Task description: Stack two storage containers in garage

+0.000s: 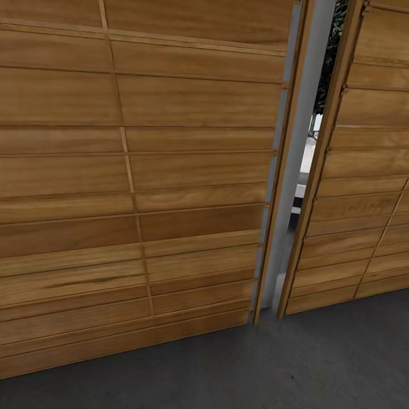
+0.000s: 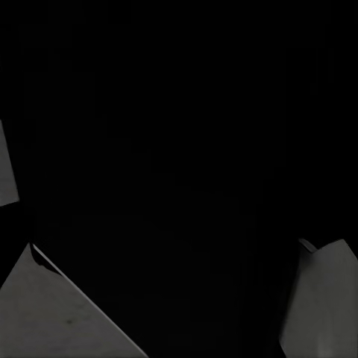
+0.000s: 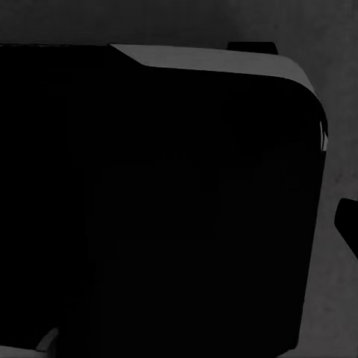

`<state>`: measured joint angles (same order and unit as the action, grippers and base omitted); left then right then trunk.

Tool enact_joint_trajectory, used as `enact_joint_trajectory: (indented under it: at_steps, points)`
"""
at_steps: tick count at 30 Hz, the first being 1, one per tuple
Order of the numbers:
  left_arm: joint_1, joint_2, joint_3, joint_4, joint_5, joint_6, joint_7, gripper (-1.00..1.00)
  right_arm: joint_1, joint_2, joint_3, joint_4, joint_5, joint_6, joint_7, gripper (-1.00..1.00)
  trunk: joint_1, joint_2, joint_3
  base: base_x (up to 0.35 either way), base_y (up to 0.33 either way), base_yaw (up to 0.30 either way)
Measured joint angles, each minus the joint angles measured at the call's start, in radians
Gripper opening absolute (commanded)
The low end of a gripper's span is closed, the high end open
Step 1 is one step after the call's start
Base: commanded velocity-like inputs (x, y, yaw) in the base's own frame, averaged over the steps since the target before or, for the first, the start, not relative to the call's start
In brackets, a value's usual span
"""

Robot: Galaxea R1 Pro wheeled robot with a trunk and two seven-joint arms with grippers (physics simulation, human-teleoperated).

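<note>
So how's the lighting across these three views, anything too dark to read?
Head view: evenly lit and sharp, the wooden-slat doors and concrete floor read clearly. Left wrist view: almost all black, a few grey patches. Right wrist view: a large black shape against dim grey.

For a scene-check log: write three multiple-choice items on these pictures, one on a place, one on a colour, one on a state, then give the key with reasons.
1. Where does the gap between the two slatted doors lie in the head view?
A. Right of centre
B. At the far left edge
C. Along the bottom edge

2. What colour is the floor in front of the doors?
A. Light wood
B. Dark grey
C. Red

3. How do the two doors stand?
A. Shut flush, no gap
B. Lying flat on the floor
C. Parted, with a narrow opening

Key: 1 A, the grey post and the slit of daylight stand right of the middle. 2 B, the strip below the left door and right door is dark grey. 3 C, the outdoors shows through the slit between them.
</note>
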<state>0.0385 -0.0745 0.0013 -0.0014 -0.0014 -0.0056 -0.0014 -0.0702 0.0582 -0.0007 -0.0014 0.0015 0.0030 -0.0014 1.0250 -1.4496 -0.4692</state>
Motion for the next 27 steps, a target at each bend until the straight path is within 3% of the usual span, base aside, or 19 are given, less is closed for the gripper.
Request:
enact_joint_trajectory:
  at_steps: [9, 18, 19, 20, 24, 26, 27]
  points:
    - [0.000, -0.009, -0.001, -0.001, 0.002, -0.001, 0.000, 1.00, 0.000, -0.002, 0.004, -0.003, 0.004, -0.018, 0.000, 1.00, 0.000, 0.000, 0.000, 0.000, 0.000, 0.000]
    - [-0.001, -0.023, -0.005, -0.040, 0.000, 0.008, 0.004, 1.00, -0.005, -0.031, 0.004, -0.053, 0.009, -0.066, -0.002, 1.00, 0.000, 0.000, 0.000, 0.000, 0.000, 0.000]
    - [0.000, -0.023, -0.005, -0.137, 0.000, 0.010, 0.004, 1.00, -0.005, -0.040, 0.003, -0.143, 0.009, -0.116, -0.002, 1.00, 0.000, 0.000, 0.000, 0.000, 0.000, 0.000]
    - [-0.006, -0.023, -0.005, -0.239, -0.001, 0.012, 0.004, 1.00, -0.011, -0.049, 0.003, -0.249, 0.010, -0.107, -0.002, 1.00, 0.000, 0.000, 0.000, 0.000, 0.000, 0.000]
    - [-0.001, -0.020, -0.004, -0.354, -0.003, 0.045, 0.005, 1.00, -0.013, -0.072, 0.001, -0.375, 0.010, -0.016, -0.001, 1.00, 0.000, 0.000, 0.000, 0.000, 0.000, 0.000]
    - [-0.001, -0.017, -0.004, -0.420, -0.003, 0.096, 0.005, 1.00, -0.014, -0.080, 0.000, -0.443, 0.010, 0.043, -0.001, 1.00, 0.000, 0.000, 0.000, 0.000, 0.000, 0.000]
    - [-0.001, -0.015, -0.002, -0.487, -0.003, 0.162, 0.006, 1.00, -0.014, -0.089, -0.002, -0.502, 0.010, 0.098, -0.001, 1.00, 0.000, 0.000, 0.000, 0.000, 0.000, 0.000]
